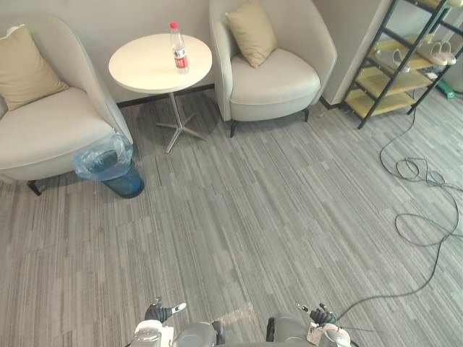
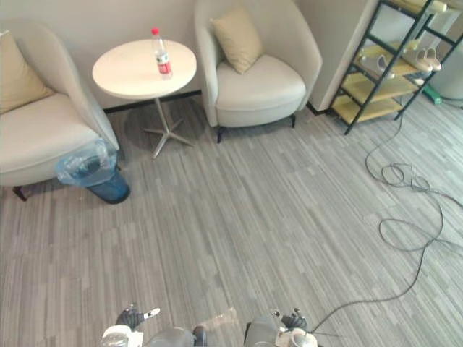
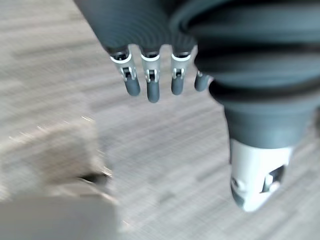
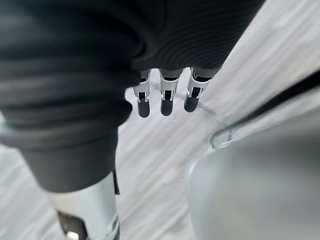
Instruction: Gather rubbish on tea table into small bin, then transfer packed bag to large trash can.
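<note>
A clear plastic bottle with a red cap and red label stands upright on the round white tea table at the far side of the room. On the floor to the table's left sits a small blue bin lined with a clear bag, against the left armchair. My left hand hangs low at the lower edge, fingers straight and holding nothing. My right hand hangs likewise at the lower right, fingers relaxed and empty. Both hands are far from the table.
Two beige armchairs with cushions flank the table, the left one beside the bin. A dark shelf rack with slippers stands at the far right. A wide stretch of grey striped floor lies between me and the table.
</note>
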